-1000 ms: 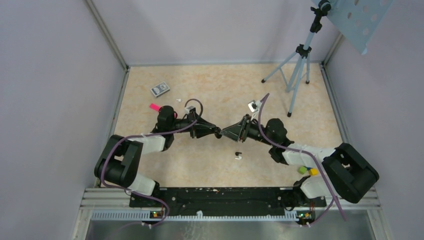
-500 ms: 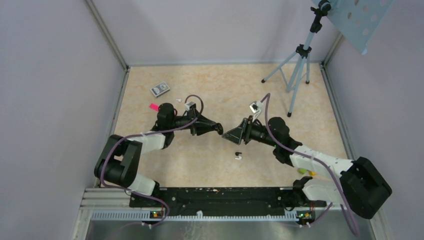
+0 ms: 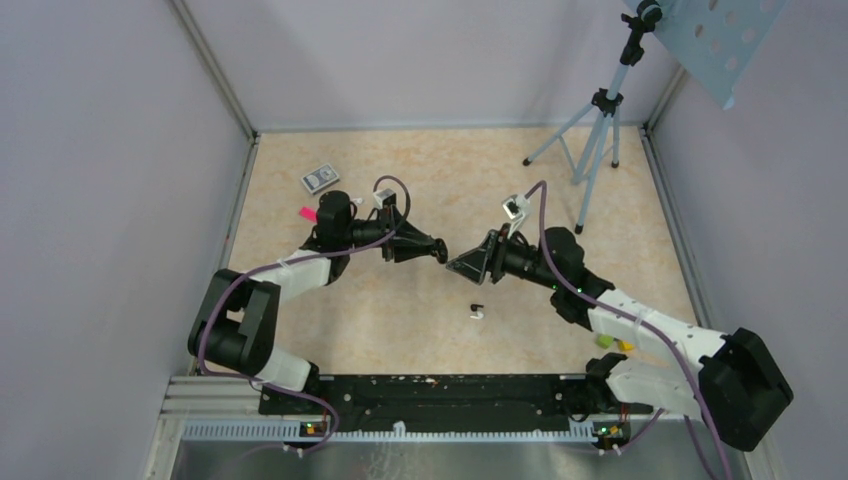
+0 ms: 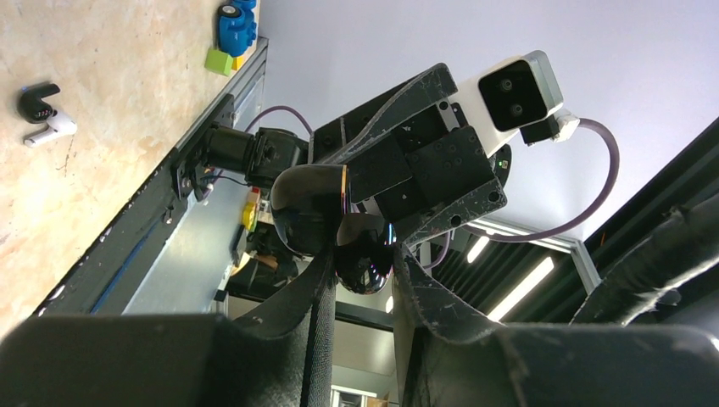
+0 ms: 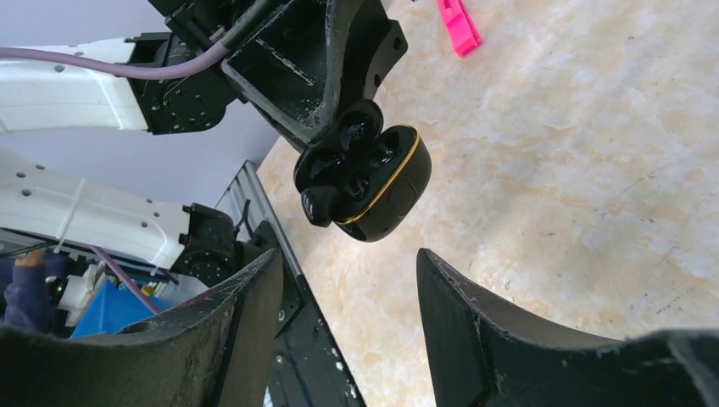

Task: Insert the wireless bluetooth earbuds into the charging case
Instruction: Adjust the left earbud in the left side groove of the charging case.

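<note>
Charging case (image 5: 365, 182): glossy black, gold rim, lid open, held clear of the table (image 3: 400, 330). Left gripper (image 3: 438, 253) pinches it, fingers nearly closed. Right gripper (image 5: 348, 263) faces it just beside, jaws well apart, empty. Black earbud (image 3: 476, 306) and white earbud (image 3: 478, 315) lie side by side on the table, nearer the bases.

Pale lilac walls (image 3: 100, 200) enclose a beige marbled table (image 3: 420, 170). At two o'clock stands a grey tripod (image 3: 604, 100), a perforated blue panel (image 3: 715, 40) at its head.
</note>
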{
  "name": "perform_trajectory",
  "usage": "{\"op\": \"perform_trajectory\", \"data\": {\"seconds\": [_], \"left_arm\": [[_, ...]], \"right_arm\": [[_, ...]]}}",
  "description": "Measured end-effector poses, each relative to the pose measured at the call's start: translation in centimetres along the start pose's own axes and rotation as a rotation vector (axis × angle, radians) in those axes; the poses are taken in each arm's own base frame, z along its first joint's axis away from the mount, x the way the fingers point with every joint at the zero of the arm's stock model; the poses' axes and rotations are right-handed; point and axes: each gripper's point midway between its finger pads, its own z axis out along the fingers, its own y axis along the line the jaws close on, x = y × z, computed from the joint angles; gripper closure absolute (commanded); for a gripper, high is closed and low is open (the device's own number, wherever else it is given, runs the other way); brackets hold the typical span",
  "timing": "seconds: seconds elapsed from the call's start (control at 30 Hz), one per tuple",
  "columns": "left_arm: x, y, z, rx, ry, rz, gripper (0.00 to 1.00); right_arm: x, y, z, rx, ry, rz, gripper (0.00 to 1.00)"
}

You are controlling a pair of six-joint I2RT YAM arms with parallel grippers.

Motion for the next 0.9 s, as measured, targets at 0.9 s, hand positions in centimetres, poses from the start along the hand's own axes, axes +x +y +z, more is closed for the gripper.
{"op": "perform_trajectory", "data": {"seconds": [0.9], "left_arm": [[0.0,0.2,0.0,-0.006,0.000,0.003,1.00]], "right_arm": [[-1.0,-1.2,1.2,0.046,-0.048,0.025,0.42]]}}
